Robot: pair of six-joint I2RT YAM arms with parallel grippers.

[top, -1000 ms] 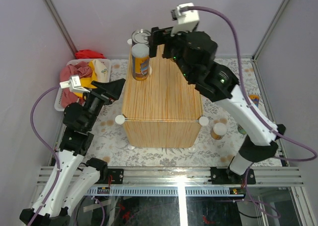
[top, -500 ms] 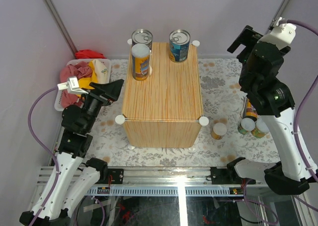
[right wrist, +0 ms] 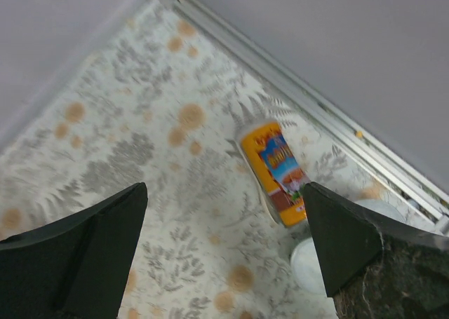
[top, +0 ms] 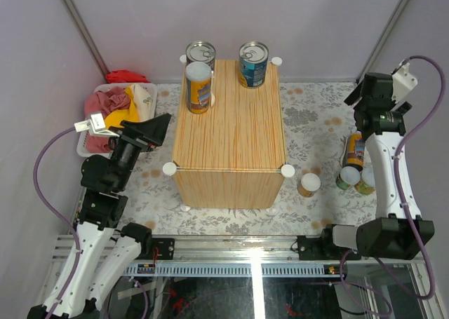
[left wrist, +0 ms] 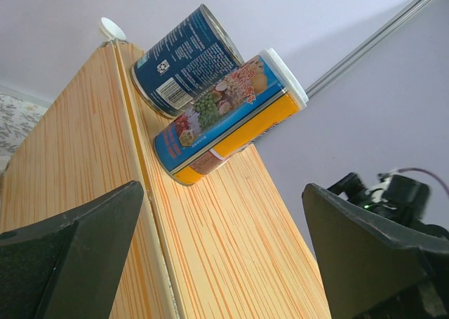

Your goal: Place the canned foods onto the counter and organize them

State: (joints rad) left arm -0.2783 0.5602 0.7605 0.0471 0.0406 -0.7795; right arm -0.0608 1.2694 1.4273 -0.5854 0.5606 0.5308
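- Three cans stand at the far end of the desk (top: 231, 130). There is a silver-topped can (top: 200, 52), and a white-lidded orange can (top: 198, 87) just in front of it. A blue can (top: 253, 64) is at the other far corner.
- Four more cans wait on the flowery floor mat (top: 309, 109), right of the desk. They are a tall orange can (top: 354, 151), two low cans (top: 346, 177) just beside it, and a white-topped can (top: 309, 184) near the desk's front corner.
- The right tool (right wrist: 221, 193) hangs above the tall orange can. Its jaws are wide apart and it holds nothing.
- The left tool (left wrist: 223, 193) waits by the desk's left side. Its jaws are apart too, and it is empty.
- I think the step now is fetching the next can.
- Next, the right tool should go down around the tall orange can, squeeze it, and carry it up beside the others.
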